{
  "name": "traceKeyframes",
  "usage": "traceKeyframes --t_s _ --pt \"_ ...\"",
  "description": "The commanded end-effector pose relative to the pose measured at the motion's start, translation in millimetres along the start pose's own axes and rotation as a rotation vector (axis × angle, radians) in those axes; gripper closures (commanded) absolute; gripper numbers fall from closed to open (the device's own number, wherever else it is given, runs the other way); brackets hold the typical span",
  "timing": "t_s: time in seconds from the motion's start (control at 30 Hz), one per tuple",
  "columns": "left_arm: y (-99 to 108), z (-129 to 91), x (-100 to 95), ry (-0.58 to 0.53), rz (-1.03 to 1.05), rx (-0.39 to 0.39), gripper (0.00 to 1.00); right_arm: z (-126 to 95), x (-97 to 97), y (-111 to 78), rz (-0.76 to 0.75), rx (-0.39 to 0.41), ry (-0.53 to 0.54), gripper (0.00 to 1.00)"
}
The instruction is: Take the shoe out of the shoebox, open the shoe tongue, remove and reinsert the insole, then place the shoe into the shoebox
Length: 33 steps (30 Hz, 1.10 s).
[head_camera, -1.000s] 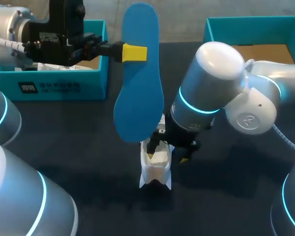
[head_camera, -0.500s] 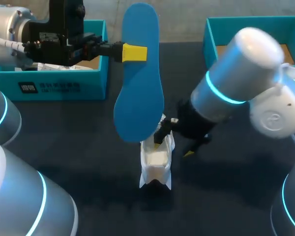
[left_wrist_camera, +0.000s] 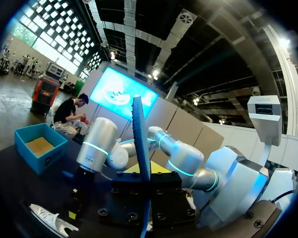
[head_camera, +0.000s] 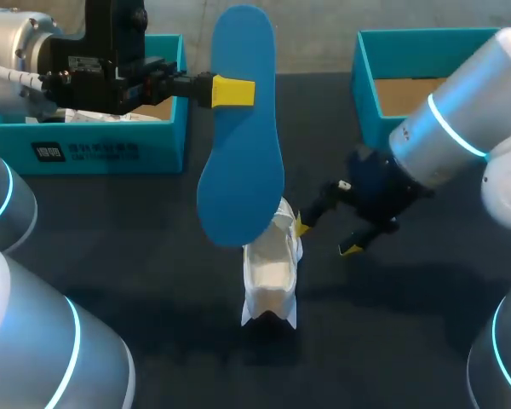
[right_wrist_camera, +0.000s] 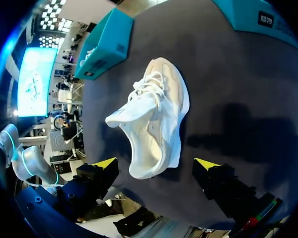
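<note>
So, left gripper (head_camera: 230,91) is clamped on the long blue foam insole (head_camera: 238,145), holding it over the 12 o'clock end of the white lace-up sneaker (head_camera: 271,273). Sneaker lies 12-to-6 on the dark bench (head_camera: 153,256), at 9 o'clock from the wide-open, empty right gripper (head_camera: 325,238) just beside it.

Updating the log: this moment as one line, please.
left gripper: shut on blue insole, held aloft | right gripper: open, beside white shoe | white shoe: on table, insole not yet reinserted
</note>
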<state>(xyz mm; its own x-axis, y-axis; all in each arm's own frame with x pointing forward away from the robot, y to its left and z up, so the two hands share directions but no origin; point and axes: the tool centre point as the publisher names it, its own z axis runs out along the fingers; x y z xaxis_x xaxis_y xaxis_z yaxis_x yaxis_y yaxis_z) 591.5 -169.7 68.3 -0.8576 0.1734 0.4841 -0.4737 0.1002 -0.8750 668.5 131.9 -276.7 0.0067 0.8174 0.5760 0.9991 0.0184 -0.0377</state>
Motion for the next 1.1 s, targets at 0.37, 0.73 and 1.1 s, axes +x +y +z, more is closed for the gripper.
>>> traceKeyframes --t_s 0.37,0.73,1.1 --pt "-0.3 0.8 -0.2 -0.001 -0.001 -0.003 1.00 -21.8 6.9 13.5 0.026 -0.017 0.219 0.00" --pt "-0.3 0.8 -0.2 -0.001 -0.001 -0.003 1.00 -39.9 32.5 35.6 0.058 -0.046 0.452 0.00" --pt "-0.3 0.8 -0.2 -0.001 -0.001 -0.003 1.00 -47.3 49.7 33.5 0.009 -0.066 0.617 0.00"
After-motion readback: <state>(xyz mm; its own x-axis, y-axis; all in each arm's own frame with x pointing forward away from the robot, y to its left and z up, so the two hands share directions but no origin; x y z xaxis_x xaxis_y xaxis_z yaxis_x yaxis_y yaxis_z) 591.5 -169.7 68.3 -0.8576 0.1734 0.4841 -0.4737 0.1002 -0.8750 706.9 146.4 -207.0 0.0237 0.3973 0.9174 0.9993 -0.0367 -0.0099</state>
